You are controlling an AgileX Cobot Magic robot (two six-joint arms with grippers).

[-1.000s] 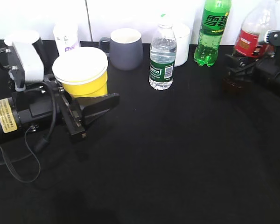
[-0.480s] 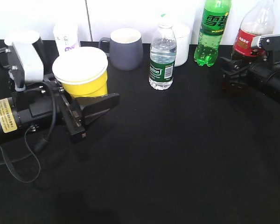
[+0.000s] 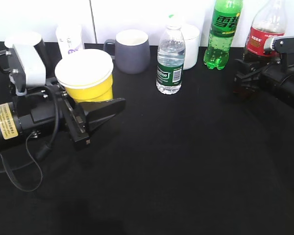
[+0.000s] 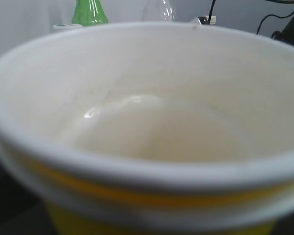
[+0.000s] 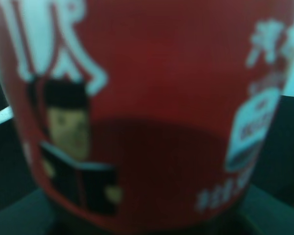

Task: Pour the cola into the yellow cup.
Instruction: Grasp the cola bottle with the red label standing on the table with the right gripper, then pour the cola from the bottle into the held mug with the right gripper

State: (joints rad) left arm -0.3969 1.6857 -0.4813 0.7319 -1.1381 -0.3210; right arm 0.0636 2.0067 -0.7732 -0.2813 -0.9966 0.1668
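Observation:
The yellow cup, white inside, sits between the fingers of my left gripper at the left of the black table. It fills the left wrist view, where it looks empty and hides the fingers. The cola, a clear bottle with a red label and dark liquid, stands about upright at the far right. My right gripper is shut round its lower part. The red label fills the right wrist view.
Along the back stand a grey mug, a small water bottle with a green label, a white cup, a green soda bottle, a white-and-purple cup and a black mug.
The cola is now held in my right gripper, which shifted slightly. The left arm and the yellow cup have not moved.

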